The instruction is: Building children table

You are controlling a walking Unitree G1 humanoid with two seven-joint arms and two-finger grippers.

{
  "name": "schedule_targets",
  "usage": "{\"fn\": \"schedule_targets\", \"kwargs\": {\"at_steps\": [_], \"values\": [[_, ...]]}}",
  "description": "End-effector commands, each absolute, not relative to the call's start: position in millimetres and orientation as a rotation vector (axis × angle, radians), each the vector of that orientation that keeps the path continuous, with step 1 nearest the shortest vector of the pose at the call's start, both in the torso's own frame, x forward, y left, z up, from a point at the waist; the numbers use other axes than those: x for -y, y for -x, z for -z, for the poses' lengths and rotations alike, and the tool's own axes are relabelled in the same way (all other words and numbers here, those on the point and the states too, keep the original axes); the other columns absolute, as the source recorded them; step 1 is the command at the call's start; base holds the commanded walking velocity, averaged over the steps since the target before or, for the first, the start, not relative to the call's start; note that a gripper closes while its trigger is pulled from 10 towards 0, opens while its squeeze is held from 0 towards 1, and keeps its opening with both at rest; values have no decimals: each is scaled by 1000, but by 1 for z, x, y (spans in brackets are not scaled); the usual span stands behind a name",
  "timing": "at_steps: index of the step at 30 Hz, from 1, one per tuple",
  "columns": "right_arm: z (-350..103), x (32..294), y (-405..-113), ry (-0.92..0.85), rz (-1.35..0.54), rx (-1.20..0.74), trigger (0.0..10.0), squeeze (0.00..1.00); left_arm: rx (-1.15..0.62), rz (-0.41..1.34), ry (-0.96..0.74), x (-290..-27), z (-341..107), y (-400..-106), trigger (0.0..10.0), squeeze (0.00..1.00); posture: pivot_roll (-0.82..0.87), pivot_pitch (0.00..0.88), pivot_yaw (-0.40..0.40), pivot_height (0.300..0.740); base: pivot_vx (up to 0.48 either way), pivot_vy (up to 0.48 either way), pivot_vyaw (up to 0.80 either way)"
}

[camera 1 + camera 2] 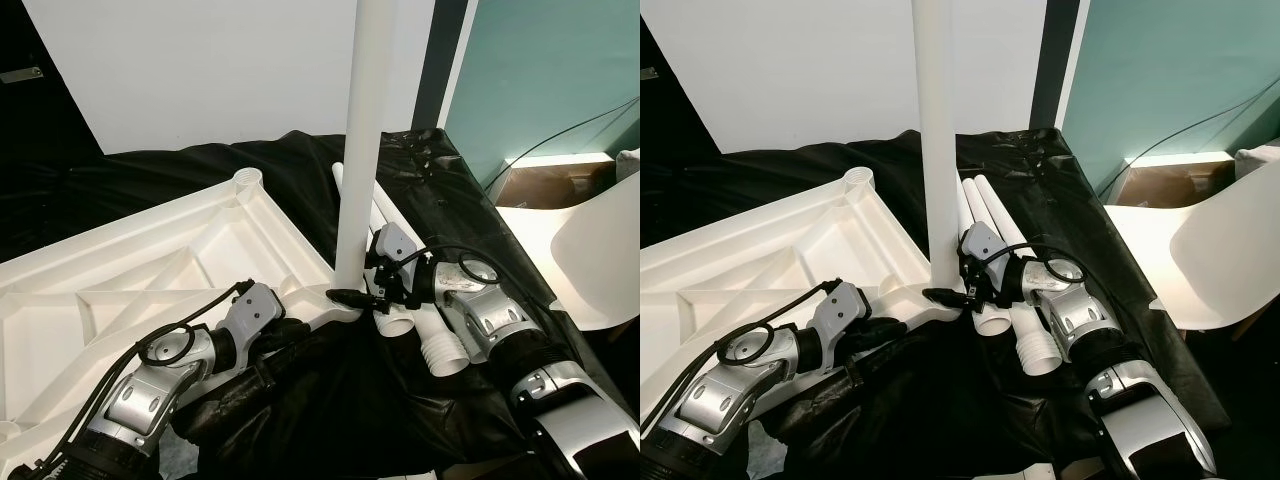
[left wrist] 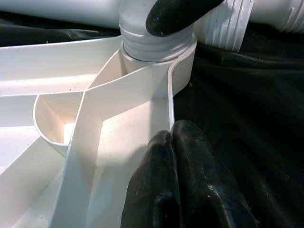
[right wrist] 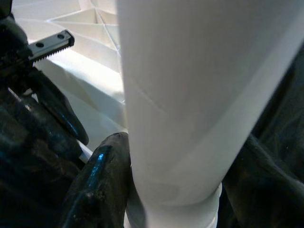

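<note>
The right gripper (image 1: 952,292) pinches the base of the upright white leg (image 1: 936,150), which stands in the corner socket of the overturned white tabletop (image 1: 150,270). The left gripper (image 2: 173,142), fingers pressed together, rests on that corner's rim. Spare legs (image 1: 990,215) lie just beyond on black sheeting (image 1: 200,165).
</note>
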State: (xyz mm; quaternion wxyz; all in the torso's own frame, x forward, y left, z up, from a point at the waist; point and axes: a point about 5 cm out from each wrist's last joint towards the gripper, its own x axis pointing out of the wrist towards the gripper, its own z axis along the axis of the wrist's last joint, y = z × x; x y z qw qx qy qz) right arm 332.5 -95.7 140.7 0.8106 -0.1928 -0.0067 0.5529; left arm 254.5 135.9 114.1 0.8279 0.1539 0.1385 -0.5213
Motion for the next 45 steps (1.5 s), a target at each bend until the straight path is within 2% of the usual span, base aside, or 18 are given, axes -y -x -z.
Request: {"fn": "schedule_targets", "kwargs": {"at_steps": [1,9,15,22,23,24,25,26,27,28,29,30,31,32,33,34,41,45], "values": [[-135,101,-335,405,-1113,-21,0,0,-395,1261,-299,-133,-100,-239,10000,0,62,0,11,740,0,0,0],[-114,82,-326,204,-758,34,0,0,-388,1254,-303,-133,-100,-241,10000,0,61,0,9,740,0,0,0],[-108,55,-306,128,-744,87,0,0,-386,1256,-304,-132,-101,-242,10000,0,60,0,8,740,0,0,0],[-113,58,-315,123,-716,81,0,0,-392,1260,-284,-132,-102,-240,10000,0,67,0,3,740,0,0,0],[-113,59,-315,125,-715,80,4314,0,-397,1263,-278,-133,-101,-239,10000,0,67,0,3,740,0,0,0],[-114,58,-315,132,-721,77,10000,0,-405,1266,-265,-133,-101,-238,10000,0,67,0,3,740,0,0,0],[-114,57,-315,137,-726,75,10000,0,-410,1268,-255,-133,-101,-238,10000,0,67,0,3,740,0,0,0],[-114,57,-314,140,-732,78,10000,0,-414,1268,-246,-132,-101,-238,10000,1000,66,0,4,740,0,0,0],[-114,57,-314,140,-732,78,10000,0,-414,1268,-246,-132,-101,-238,10000,1000,66,0,4,740,0,0,0],[-114,56,-313,136,-725,82,10000,725,-410,1267,-245,-132,-101,-238,10000,1000,66,0,4,740,0,0,0],[-115,55,-312,132,-720,85,10000,725,-407,1266,-246,-131,-102,-238,10000,1000,66,0,4,740,0,0,0],[-115,55,-311,135,-721,87,10000,1000,-398,1258,-261,-130,-102,-240,10000,1000,63,0,5,740,0,0,0],[-115,54,-311,138,-722,87,10000,1000,-392,1251,-273,-129,-102,-241,10000,1000,63,0,5,740,0,0,0],[-115,54,-310,146,-728,86,10000,1000,-387,1237,-287,-128,-102,-243,10000,0,61,0,6,740,0,0,0],[-115,54,-310,146,-728,86,10000,1000,-387,1237,-287,-128,-102,-243,10000,0,61,0,6,740,0,0,0],[-114,55,-310,156,-742,80,10000,0,-380,1236,-299,-126,-102,-244,10000,0,56,0,8,740,0,0,0],[-114,58,-310,168,-760,77,10000,0,-376,1217,-316,-123,-101,-247,10000,0,51,0,10,740,0,0,0],[-124,74,-321,227,-803,79,10000,0,-406,1157,-328,-120,-98,-253,10000,0,47,0,13,740,0,0,0]]}}
